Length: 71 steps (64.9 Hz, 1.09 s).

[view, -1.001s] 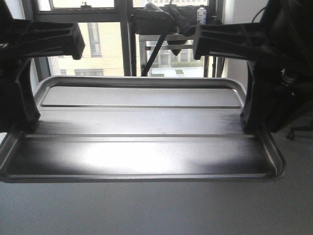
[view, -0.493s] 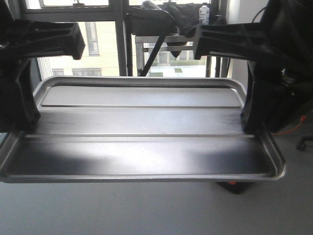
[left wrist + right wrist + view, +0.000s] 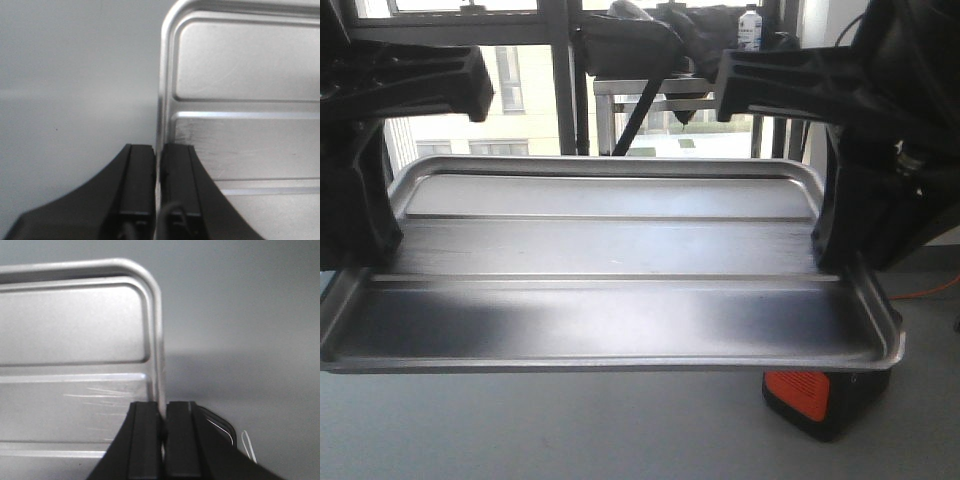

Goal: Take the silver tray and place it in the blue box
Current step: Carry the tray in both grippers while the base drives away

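Between two black claws, the silver tray [image 3: 610, 250] hangs level, caught by the raised rim at each short end. On one side the left gripper [image 3: 157, 150] is drawn almost fully together, one finger outside the rim and one inside, with only the thin metal edge between them. The right gripper [image 3: 162, 407] pinches the opposite rim the same way. Two long ridges run across the tray's recessed panel from claw to claw. Below and just forward of the right claw, a black-and-orange object [image 3: 812, 400] sits on the grey surface [image 3: 520, 430] under the tray's corner. Beyond both claws stands a window [image 3: 520, 90], and a white bottle [image 3: 750, 25] is up high.
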Each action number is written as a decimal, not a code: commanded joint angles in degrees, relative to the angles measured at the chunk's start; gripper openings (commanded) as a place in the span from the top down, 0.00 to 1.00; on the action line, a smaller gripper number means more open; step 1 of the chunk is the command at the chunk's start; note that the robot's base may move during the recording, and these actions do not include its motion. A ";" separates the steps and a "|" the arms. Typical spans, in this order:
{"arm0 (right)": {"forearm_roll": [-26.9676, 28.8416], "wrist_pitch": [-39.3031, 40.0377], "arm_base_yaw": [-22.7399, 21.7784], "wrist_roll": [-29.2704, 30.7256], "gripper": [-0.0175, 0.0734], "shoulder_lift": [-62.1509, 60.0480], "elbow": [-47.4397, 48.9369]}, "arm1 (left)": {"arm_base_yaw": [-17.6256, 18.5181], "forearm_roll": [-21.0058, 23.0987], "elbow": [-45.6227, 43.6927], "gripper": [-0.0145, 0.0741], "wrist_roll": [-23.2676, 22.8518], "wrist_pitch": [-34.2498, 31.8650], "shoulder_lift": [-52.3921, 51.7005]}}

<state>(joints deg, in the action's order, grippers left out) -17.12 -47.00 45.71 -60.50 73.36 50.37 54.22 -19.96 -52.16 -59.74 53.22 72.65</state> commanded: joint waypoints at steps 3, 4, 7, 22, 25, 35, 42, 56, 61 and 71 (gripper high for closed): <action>-3.97 -1.82 -0.44 -0.19 0.75 -1.71 1.53 | 0.17 -2.85 -1.20 0.85 -0.65 2.28 -1.33; -3.97 -1.82 -0.44 -0.19 0.75 -1.71 1.53 | 0.17 -2.85 -1.20 0.85 -0.65 2.28 -1.33; -3.97 -1.82 -0.44 -0.19 0.75 -1.71 1.53 | 0.17 -2.85 -1.20 0.85 -0.65 2.28 -1.33; -3.97 -1.82 -0.44 -0.19 0.75 -1.71 1.53 | 0.17 -2.85 -1.20 0.85 -0.65 2.28 -1.33; -3.97 -1.82 -0.44 -0.19 0.75 -1.71 1.53 | 0.17 -2.85 -1.20 0.85 -0.65 2.28 -1.33; -3.97 -1.82 -0.44 -0.19 0.75 -1.71 1.53 | 0.17 -2.85 -1.20 0.85 -0.65 2.28 -1.33; -3.97 -1.82 -0.44 -0.19 0.75 -1.71 1.53 | 0.17 -2.85 -1.20 0.85 -0.65 2.28 -1.33; -3.97 -1.82 -0.44 -0.19 0.75 -1.71 1.53 | 0.17 -2.85 -1.20 0.85 -0.65 2.28 -1.33; -3.97 -1.82 -0.44 -0.19 0.75 -1.71 1.53 | 0.17 -2.85 -1.20 0.85 -0.65 2.28 -1.33; -3.97 -1.82 -0.44 -0.19 0.75 -1.71 1.53 | 0.17 -2.85 -1.20 0.85 -0.65 2.28 -1.33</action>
<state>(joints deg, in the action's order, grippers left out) -17.34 -47.23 45.71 -60.59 73.36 50.37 54.22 -19.96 -52.16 -59.74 52.88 72.87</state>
